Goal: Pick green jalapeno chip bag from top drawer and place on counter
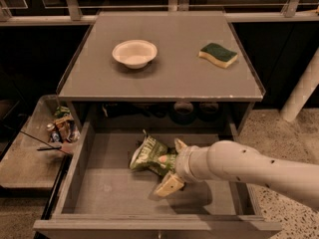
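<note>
The green jalapeno chip bag (149, 155) lies crumpled on the grey bottom of the open top drawer (109, 188), near its middle. My gripper (174, 164) reaches in from the right on a white arm. Its pale fingers (168, 185) stand apart, one behind and one in front of the bag's right end. The bag rests on the drawer bottom. The grey counter (169, 78) above the drawer holds a white bowl and a sponge.
A white bowl (134, 52) sits left of centre on the counter and a green-and-yellow sponge (218, 54) to the right. A low side shelf (25, 158) at the left holds small packets (62, 126). A white post (301, 96) stands at the right.
</note>
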`<action>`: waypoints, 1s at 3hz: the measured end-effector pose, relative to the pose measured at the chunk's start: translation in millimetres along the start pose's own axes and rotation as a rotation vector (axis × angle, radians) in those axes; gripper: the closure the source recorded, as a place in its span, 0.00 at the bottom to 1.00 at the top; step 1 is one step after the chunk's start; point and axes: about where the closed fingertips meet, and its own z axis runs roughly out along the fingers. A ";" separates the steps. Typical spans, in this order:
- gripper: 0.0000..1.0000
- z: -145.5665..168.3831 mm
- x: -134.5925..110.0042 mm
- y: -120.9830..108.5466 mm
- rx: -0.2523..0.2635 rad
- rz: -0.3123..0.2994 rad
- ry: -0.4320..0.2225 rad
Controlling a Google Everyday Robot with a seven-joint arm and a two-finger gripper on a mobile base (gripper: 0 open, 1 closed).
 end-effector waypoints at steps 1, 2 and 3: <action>0.00 24.4 19.9 -4.2 0.035 0.038 0.060; 0.01 37.1 21.7 -8.4 0.037 0.051 0.080; 0.19 37.1 21.6 -8.2 0.036 0.049 0.081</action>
